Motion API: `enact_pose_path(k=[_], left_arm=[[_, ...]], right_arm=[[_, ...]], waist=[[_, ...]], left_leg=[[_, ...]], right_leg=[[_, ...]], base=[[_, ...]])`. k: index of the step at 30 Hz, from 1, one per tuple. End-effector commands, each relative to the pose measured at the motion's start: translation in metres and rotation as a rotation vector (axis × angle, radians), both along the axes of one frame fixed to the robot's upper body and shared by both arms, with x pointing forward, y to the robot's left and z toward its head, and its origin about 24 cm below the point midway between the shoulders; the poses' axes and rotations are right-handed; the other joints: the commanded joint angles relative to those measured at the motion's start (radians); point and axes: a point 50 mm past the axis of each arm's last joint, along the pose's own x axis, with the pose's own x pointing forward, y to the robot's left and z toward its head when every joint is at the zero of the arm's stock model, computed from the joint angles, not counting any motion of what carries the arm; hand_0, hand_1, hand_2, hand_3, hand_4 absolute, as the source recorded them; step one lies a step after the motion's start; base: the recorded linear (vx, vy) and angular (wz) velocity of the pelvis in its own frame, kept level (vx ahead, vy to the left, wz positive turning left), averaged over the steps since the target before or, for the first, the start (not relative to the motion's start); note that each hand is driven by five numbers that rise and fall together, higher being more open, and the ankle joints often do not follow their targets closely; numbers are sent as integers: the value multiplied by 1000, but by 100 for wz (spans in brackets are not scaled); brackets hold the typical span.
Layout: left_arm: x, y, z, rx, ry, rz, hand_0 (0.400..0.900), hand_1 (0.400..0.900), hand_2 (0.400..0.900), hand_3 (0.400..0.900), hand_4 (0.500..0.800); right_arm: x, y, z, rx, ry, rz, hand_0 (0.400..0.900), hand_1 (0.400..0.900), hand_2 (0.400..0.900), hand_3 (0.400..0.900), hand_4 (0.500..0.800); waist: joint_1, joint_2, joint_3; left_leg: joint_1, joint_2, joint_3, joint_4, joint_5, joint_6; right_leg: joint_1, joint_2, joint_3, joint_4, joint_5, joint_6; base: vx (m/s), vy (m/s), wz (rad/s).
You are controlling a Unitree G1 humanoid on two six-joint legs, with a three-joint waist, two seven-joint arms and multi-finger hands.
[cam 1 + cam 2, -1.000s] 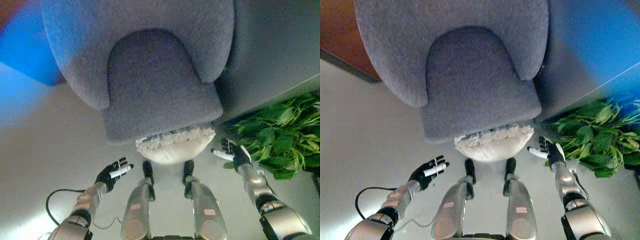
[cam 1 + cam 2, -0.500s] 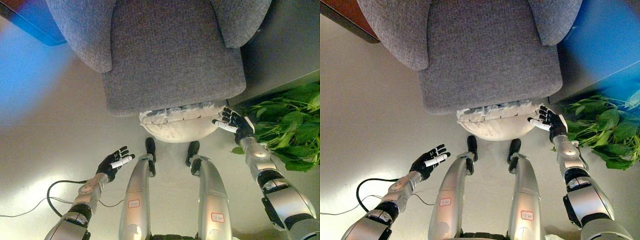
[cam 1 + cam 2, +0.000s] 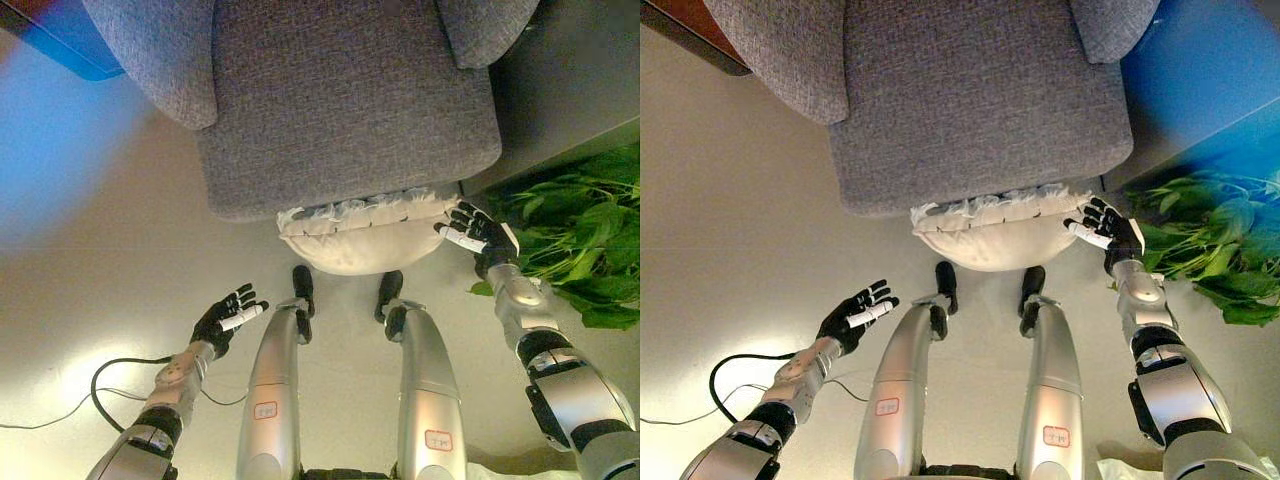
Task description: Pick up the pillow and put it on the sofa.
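The soft cream pillow with a frilly edge [image 3: 362,238] lies on the pale floor [image 3: 110,260], tucked against the front of the big grey cloth sofa [image 3: 345,100]. The right hand [image 3: 478,232] is at the pillow's right end with its fingers [image 3: 458,237] spread, just touching or almost touching it. The left hand [image 3: 225,318] is well apart from the pillow, fingers spread, holding nothing. If only the right hand pushes, the pillow may slide sideways or deeper under the sofa. A one-sided grab could let the floppy pillow droop and slip out. The green leafy plant [image 3: 590,250] sits near the right arm and could get bumped.
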Motion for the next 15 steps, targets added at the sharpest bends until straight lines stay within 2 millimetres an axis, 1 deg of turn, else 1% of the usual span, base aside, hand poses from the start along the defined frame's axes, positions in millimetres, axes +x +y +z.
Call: enact_pose_path(k=[1,4,7,10,12,15], left_arm=[[-25,15,-9,-1,2,50,900,900,900,900,800],[-27,17,-8,-1,-2,54,900,900,900,900,800],[-31,26,-5,10,-5,63,900,900,900,900,800],[-37,34,-4,25,-2,76,900,900,900,900,800],[-40,39,-3,35,1,79,900,900,900,900,800],[-41,44,-1,37,-3,82,900,900,900,900,800]], right_arm=[[-19,-55,20,-40,-39,-197,900,900,900,900,800],[-31,-72,17,-57,-5,-258,900,900,900,900,800],[-44,-92,20,-81,5,-315,900,900,900,900,800],[-55,-106,23,-79,5,-364,900,900,900,900,800],[-61,-114,24,-75,4,-389,900,900,900,900,800],[-65,-120,28,-82,1,-387,900,900,900,900,800]], waist=[[-22,62,2],[-19,66,2],[-17,69,2],[-14,70,2],[-13,70,2],[-9,76,2]], left_leg=[[-16,-20,24,125,-161,19],[-36,-19,23,131,-158,19],[-64,-15,22,145,-155,20],[-101,-12,15,171,-156,19],[-126,-8,12,192,-158,20],[-157,-8,5,213,-158,20]], right_leg=[[20,12,23,57,-87,40],[2,10,19,79,-91,39],[-27,5,20,110,-97,38],[-62,0,20,147,-101,39],[-87,-4,20,171,-102,40],[-121,-7,22,203,-108,41]], base=[[0,0,0],[14,-36,5],[1,-71,8],[-5,-75,4],[-12,-76,1],[-16,-48,-1]])
